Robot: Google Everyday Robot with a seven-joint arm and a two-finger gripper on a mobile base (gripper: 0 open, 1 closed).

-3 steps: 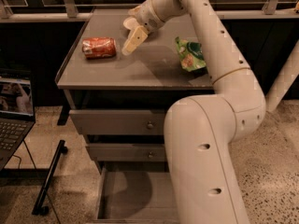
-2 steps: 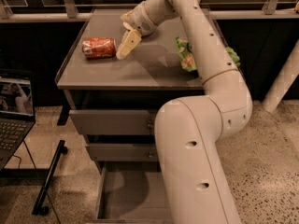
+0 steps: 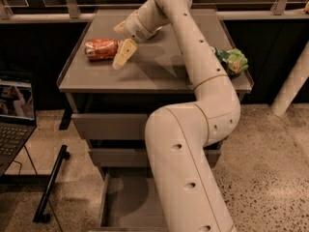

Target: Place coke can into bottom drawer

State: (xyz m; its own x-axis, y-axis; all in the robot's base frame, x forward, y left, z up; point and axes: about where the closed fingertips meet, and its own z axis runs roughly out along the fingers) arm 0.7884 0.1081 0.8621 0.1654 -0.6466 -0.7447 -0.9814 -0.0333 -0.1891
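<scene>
The coke can lies on its side on the grey cabinet top, near the left rear. My gripper is just to the right of the can, low over the top, with its jaws open; the near fingertip rests by the can's right end and nothing is held. The bottom drawer is pulled out below, its grey floor bare, with my arm in front of its right part.
A green snack bag lies at the right edge of the cabinet top. The two upper drawers are shut. A laptop and a black stand are at the left on the speckled floor.
My gripper has moved left and a little toward the front, closing in on the can's right end. The can has not moved.
</scene>
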